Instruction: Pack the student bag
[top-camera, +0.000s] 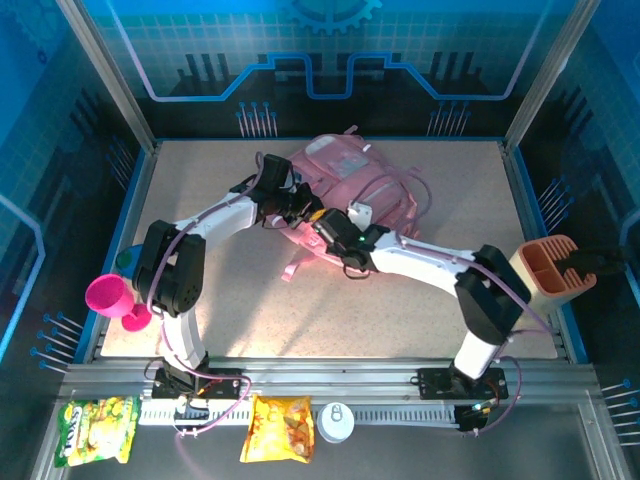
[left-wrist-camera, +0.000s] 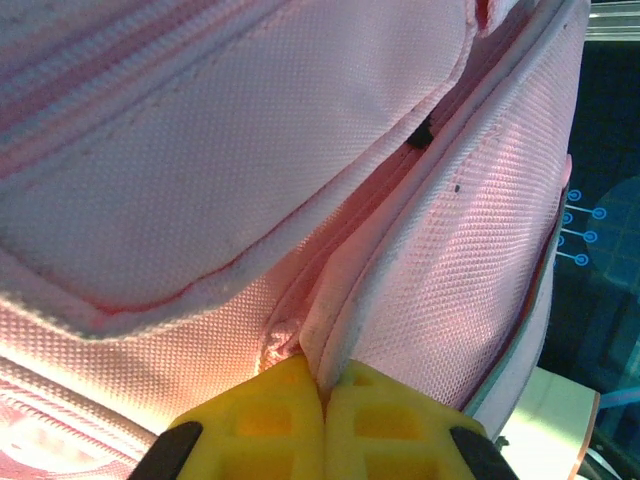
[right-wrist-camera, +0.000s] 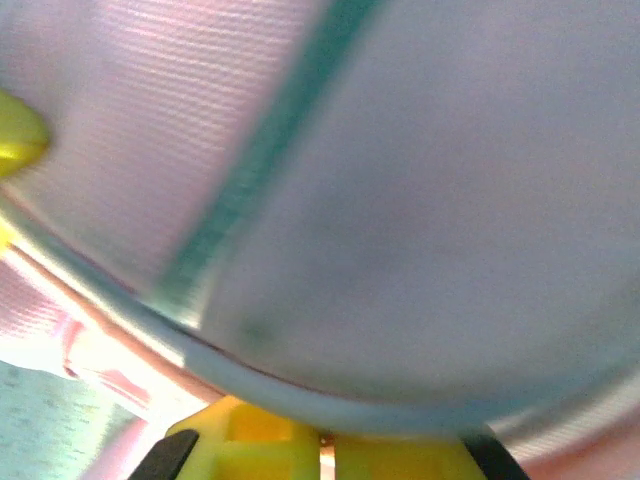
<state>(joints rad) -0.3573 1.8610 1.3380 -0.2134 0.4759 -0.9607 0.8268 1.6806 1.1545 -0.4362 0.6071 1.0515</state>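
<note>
Top external: one student bag (top-camera: 347, 165)

A speckled beige tabletop (top-camera: 240, 310) fills the middle of the frame, edged by slanting silver aluminium posts (top-camera: 106, 70) at upper left and right. Behind it, glossy blue wall panels printed with grid lines (top-camera: 200, 40) carry a pale gear graphic (top-camera: 335, 10) at top centre. A ribbed aluminium rail (top-camera: 330, 378) crosses the bottom.

The student bag (top-camera: 350, 175) lies on the table's (top-camera: 440, 300) far middle, a cup (top-camera: 108, 295) at left.
</note>
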